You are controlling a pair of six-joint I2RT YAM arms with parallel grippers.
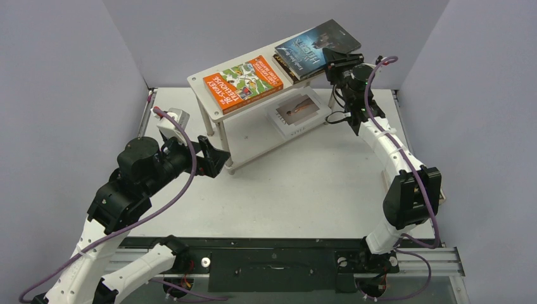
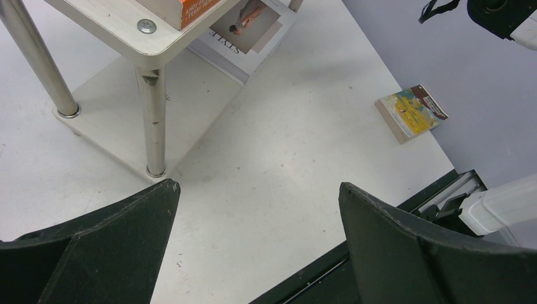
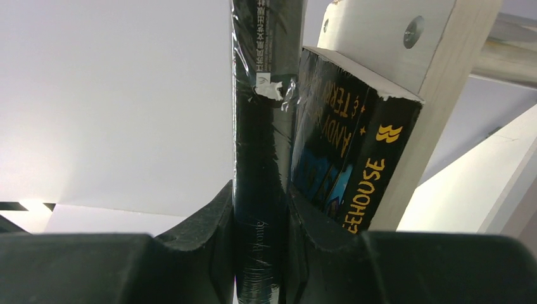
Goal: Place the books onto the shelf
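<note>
The white two-tier shelf (image 1: 206,95) stands at the back of the table. An orange book (image 1: 243,82) lies flat on its top board. At the right end of that board lies the black-blue-yellow book (image 3: 342,158). Over it, sticking out past the board's end, is the dark blue-grey book (image 1: 320,45), and my right gripper (image 1: 339,60) is shut on its edge (image 3: 259,126). A white book with a figure photo (image 1: 297,113) rests on the lower board. A yellow-teal book (image 2: 411,113) lies on the table by the wall. My left gripper (image 2: 256,190) hangs open and empty near the shelf's front leg (image 2: 152,120).
Grey walls close in the table at the back and both sides. The black mounting rail (image 1: 278,259) runs along the near edge. A purple cable (image 1: 183,190) loops off the left arm. The right arm's elbow (image 1: 411,193) stands over the right side of the table.
</note>
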